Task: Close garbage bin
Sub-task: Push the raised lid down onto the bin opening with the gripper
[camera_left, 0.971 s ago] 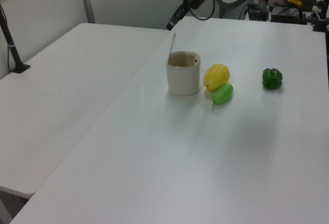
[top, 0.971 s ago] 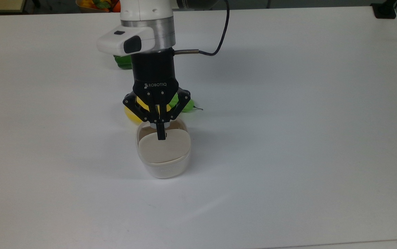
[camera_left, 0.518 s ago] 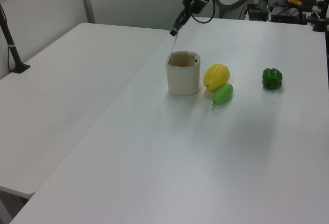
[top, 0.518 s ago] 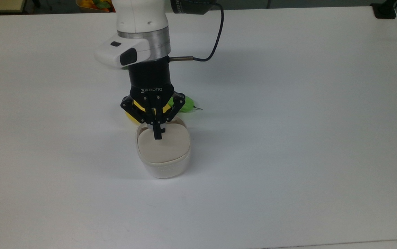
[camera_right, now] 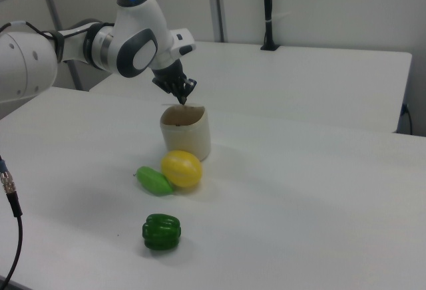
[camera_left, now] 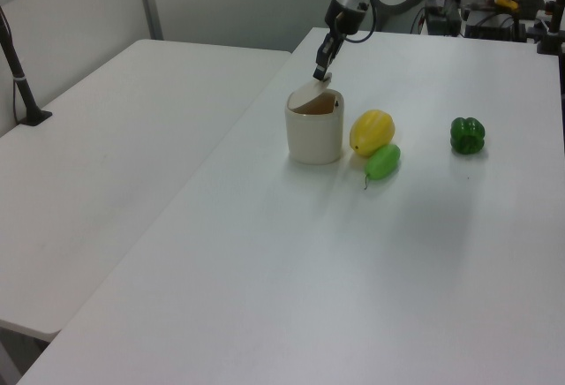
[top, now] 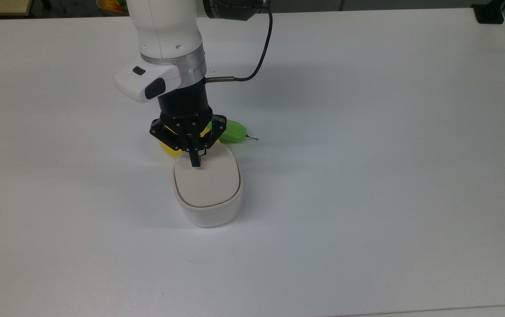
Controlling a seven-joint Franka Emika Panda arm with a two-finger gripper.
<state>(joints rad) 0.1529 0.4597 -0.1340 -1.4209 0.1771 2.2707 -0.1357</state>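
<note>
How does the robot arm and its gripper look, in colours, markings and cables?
The arm is glossy white with dark grey joint bands, a silver ring at the wrist and a blue light on one joint. A white box with a black face sits at the wrist. The gripper is black with linkage fingers. A black cable loops beside it.

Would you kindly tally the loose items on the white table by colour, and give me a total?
Green: 2, the green pepper and the light green fruit
Yellow: 1, the yellow melon
White and beige: 1, the garbage bin
Total: 4
</note>
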